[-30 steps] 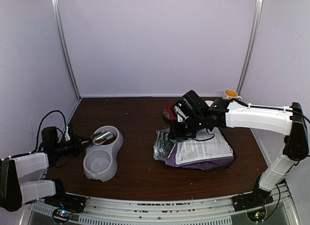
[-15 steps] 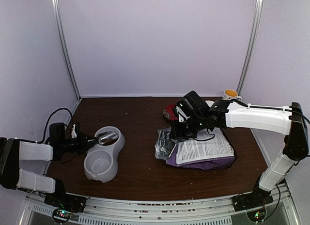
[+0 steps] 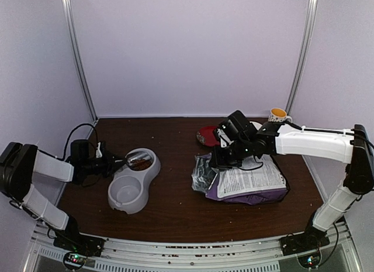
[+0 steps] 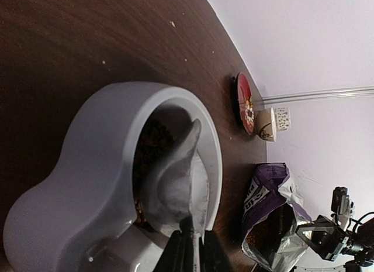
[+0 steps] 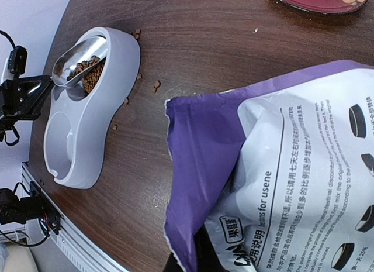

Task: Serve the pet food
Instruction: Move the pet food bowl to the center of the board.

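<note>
Table of dark brown wood (image 3: 175,207) carried everything, ringed by pale walls. Largest on it was the purple bag (image 3: 252,184), lying flat on the right half with its white printed panel facing up and its foil mouth turned toward the left. The right claw (image 3: 225,157) was clamped tight on the upper left edge of that mouth; from the right wrist, the purple fold ran straight down into the claw.

Left of centre sat a grey double bowl (image 3: 133,183), set at a slant, its near compartment bare. A red plate (image 3: 206,136) lay near the back wall, behind the bag, and a yellow-rimmed mug (image 3: 279,114) stood in the far right corner.

The left claw (image 4: 191,250) was pinched on the thin handle of a metal scoop (image 5: 78,58), which was tilted into the bowl's far compartment.

The pet food (image 5: 89,73) lay partly in the scoop and partly in that far compartment beneath it. A few stray pellets (image 5: 156,85) were scattered on the table between bowl and bag.
</note>
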